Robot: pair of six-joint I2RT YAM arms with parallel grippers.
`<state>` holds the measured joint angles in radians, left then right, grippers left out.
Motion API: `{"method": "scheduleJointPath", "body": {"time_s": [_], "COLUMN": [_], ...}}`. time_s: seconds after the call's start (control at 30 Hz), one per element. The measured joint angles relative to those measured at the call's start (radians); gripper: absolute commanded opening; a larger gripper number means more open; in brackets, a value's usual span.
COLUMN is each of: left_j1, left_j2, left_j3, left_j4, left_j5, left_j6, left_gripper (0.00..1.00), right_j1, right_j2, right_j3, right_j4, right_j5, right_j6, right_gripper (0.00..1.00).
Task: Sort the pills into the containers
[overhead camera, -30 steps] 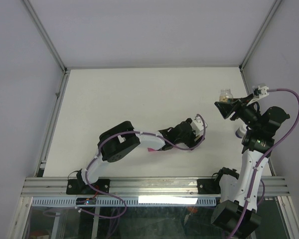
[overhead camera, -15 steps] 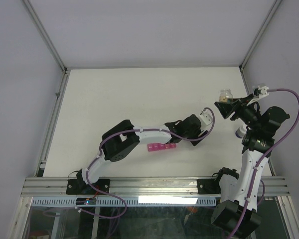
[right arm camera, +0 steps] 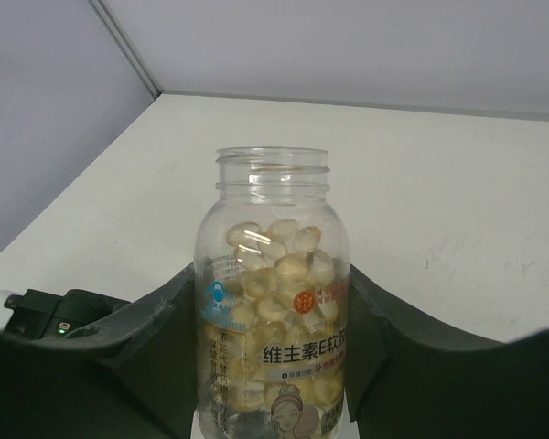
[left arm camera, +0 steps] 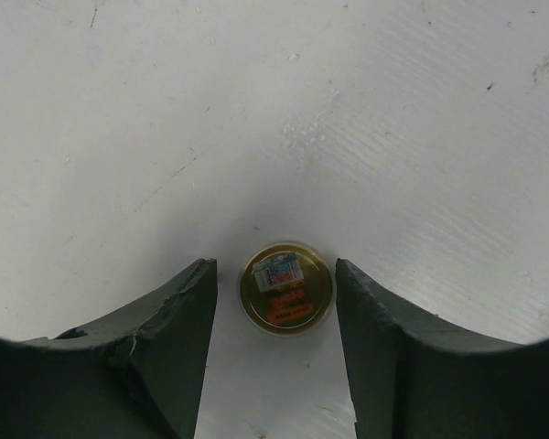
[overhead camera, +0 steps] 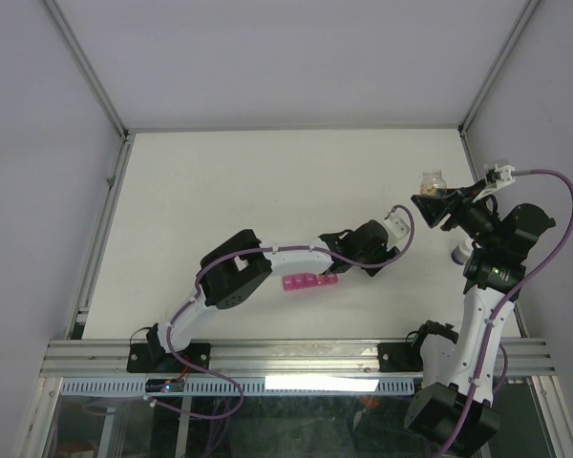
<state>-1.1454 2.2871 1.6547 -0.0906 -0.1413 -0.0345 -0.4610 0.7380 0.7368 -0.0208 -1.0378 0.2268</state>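
The containers (overhead camera: 310,282), a short magenta strip of square compartments, lie on the white table near its front middle. My left gripper (overhead camera: 392,233) reaches to the right of them. In the left wrist view it (left arm camera: 274,271) stands open over the table, its fingers on either side of a small round gold cap (left arm camera: 286,288) with a narrow gap on each side. My right gripper (right arm camera: 273,297) is shut on a clear uncapped bottle (right arm camera: 273,311) full of pale yellow pills (right arm camera: 279,256), held upright above the table's right side (overhead camera: 431,179).
A small white round object (overhead camera: 457,253) lies on the table, partly behind the right arm. Metal frame posts and grey walls border the table (overhead camera: 229,191) on the left, right and far sides.
The left arm has stretched out to the right, uncovering the magenta strip, and its jaws have narrowed around the gold cap. The right arm and its bottle have not moved.
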Motion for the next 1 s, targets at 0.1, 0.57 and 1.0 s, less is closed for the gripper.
{"method": "scheduleJointPath", "body": {"time_s": [0.1, 0.57, 1.0], "left_j1": [0.0, 0.0, 0.0], "left_j2": [0.0, -0.071, -0.489], "left_j3": [0.0, -0.09, -0.521], "left_j4": [-0.002, 0.003, 0.193], "left_j5": [0.0, 0.011, 0.063], "left_j6": [-0.003, -0.052, -0.172], "left_gripper": [0.41, 0.29, 0.29], "right_j1": [0.0, 0.0, 0.0], "right_j2": [0.002, 0.003, 0.002], "right_j3": [0.0, 0.0, 0.0], "right_j4": [0.0, 0.0, -0.001], "right_j5": [0.0, 0.0, -0.018], "right_j6": [0.0, -0.004, -0.025], "right_gripper": [0.0, 0.0, 0.0]}}
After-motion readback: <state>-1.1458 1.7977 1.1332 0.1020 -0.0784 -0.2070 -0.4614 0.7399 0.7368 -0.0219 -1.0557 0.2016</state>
